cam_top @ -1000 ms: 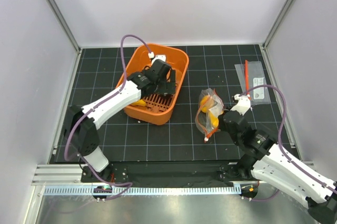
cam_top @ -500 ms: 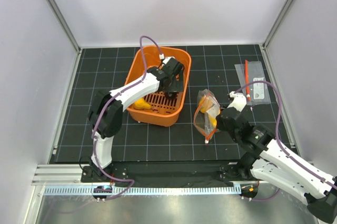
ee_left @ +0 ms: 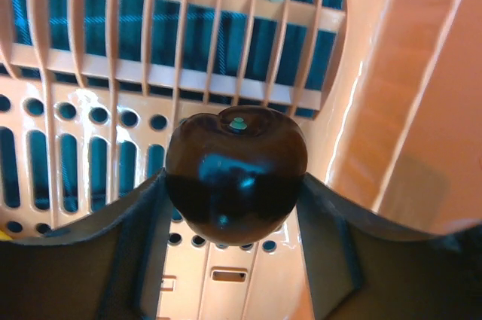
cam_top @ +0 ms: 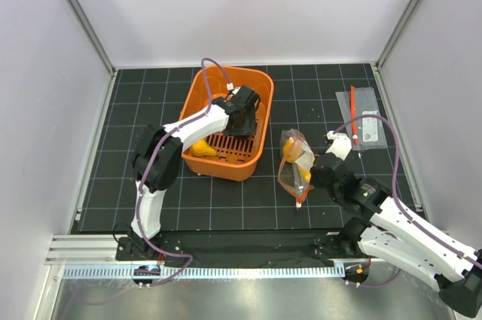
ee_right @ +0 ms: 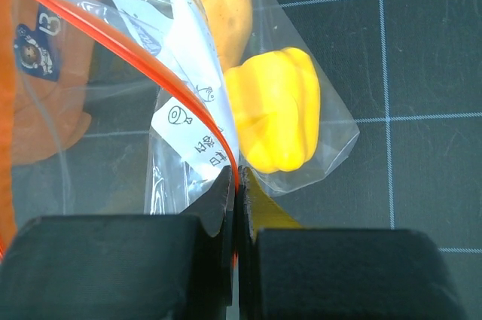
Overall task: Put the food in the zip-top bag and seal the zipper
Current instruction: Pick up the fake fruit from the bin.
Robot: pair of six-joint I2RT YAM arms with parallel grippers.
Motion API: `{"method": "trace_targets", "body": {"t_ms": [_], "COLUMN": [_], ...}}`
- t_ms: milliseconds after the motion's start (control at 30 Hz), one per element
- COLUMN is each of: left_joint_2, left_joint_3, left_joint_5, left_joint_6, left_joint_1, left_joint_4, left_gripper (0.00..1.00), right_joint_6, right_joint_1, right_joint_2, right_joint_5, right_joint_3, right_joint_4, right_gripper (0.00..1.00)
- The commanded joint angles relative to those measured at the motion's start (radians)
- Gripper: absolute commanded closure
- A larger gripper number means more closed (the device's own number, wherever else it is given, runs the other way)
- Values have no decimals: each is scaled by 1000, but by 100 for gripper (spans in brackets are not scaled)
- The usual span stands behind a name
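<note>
While the left jaws pinch the dark brown food (ee_left: 235,173) at the right end of the orange basket (cam_top: 220,166), the zip-top bag (cam_top: 294,156) lies right of that basket, its zipper (ee_right: 113,45) clamped in the right jaws.

Both arms out, each gripper on something.
The left arm (cam_top: 192,120) reaches forward, wrist tipped down; the left gripper (ee_left: 232,184) has its fingers (ee_left: 113,245) against both sides of the dark food (ee_left: 236,158). The right arm (cam_top: 395,226) lies low, angled inward; the right gripper (ee_right: 235,192) is pinched tight on the zipper (ee_right: 113,41).
</note>
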Motion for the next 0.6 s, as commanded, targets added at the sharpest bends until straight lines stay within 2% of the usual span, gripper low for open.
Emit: {"method": "trace_targets", "body": {"t_ms": [0, 100, 200, 367, 500, 567], "left_joint_2": [-95, -131, -158, -308, -461, -550], "left_joint_3": [-23, -28, -22, -77, -164, -195], "left_joint_5": [12, -1, 13, 53, 177, 229], "left_joint_6": [44, 94, 122, 146, 180, 185], "left_joint_1": [24, 25, 27, 27, 25, 22], "left_joint_4": [27, 27, 18, 10, 48, 93], "left_gripper": [45, 57, 62, 65, 65, 65], "right_joint_6": [26, 61, 72, 135, 196, 256], "right_joint_1": [4, 4, 5, 4, 4, 4], "right_joint_2": [-10, 15, 50, 147, 283, 360], "right_joint_5": [31, 22, 1, 31, 53, 99], "right_joint_3": [47, 87, 133, 214, 369, 452], "right_joint_4": [-14, -51, -63, -115, -241, -362], "right_gripper": [99, 99, 99, 99, 99, 99]}}
